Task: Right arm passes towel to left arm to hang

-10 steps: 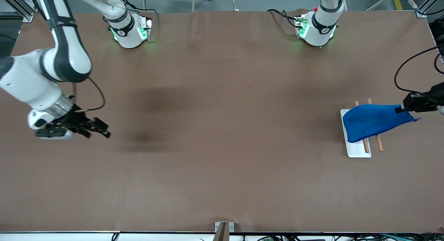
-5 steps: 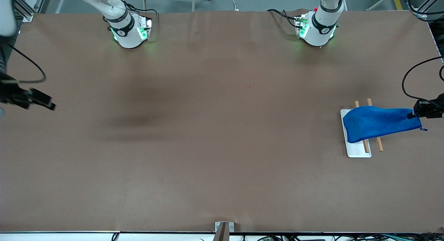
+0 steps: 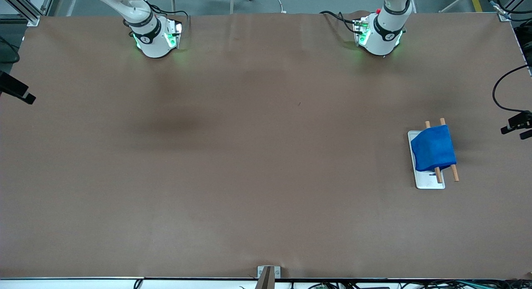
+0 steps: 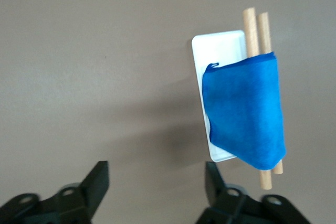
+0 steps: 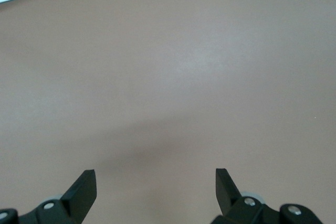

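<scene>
Over at the left arm's end of the surface (image 3: 266, 176), the towel (image 3: 433, 148) is draped across two wooden rods (image 3: 441, 151) that sit above a white tray (image 3: 428, 181).

Both arms are out at the edges: the left gripper (image 3: 517, 127) hangs near the edge at its own end, jaws spread wide with nothing in them, and the right gripper (image 5: 156, 188) is way off at its own end, jaws also wide open and empty, over bare surface. My worry is that the drape looks lopsided, with one corner dipping toward the tray in the left wrist view (image 4: 244, 111), so I'd guess a bump to the rods or any snag by the left arm could slide it off. Can't tell how firmly those rods are fixed either.
</scene>
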Controlling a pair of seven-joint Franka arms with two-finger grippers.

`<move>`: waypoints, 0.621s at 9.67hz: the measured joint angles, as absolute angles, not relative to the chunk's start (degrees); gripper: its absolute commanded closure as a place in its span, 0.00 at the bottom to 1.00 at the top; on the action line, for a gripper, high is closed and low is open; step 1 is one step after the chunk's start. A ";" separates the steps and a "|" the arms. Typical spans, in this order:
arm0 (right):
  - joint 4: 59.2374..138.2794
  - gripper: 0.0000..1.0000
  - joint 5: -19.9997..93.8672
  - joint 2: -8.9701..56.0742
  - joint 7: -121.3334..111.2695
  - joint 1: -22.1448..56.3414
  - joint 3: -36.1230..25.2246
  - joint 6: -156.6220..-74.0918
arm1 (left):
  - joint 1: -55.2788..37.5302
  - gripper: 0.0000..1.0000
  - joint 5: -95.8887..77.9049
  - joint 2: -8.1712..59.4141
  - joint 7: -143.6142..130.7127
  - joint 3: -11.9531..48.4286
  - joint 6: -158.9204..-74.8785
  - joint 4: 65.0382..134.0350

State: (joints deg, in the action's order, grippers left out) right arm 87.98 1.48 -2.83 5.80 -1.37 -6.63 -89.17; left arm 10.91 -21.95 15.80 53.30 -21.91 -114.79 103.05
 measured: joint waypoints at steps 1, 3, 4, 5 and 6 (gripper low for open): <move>87.07 0.00 0.55 -2.81 5.88 -1.49 -6.62 -88.32 | 10.43 0.00 -20.75 13.75 49.98 -19.74 -114.66 102.82; 86.42 0.00 -3.72 -2.36 4.95 -1.44 -6.08 -88.19 | 7.92 0.00 -11.76 7.39 35.94 -14.05 -111.14 102.34; 85.90 0.00 -4.16 -2.27 3.84 -1.36 -5.68 -87.91 | 5.76 0.00 -9.04 4.01 28.24 -11.27 -109.99 102.25; 85.14 0.00 -3.67 -2.27 3.22 -1.35 -5.58 -86.48 | 3.57 0.00 -6.64 1.12 19.92 -8.39 -108.21 102.13; 84.76 0.00 -2.83 -2.27 2.96 -1.39 -5.67 -85.32 | 2.03 0.00 -4.41 -1.18 12.36 -5.55 -105.79 101.74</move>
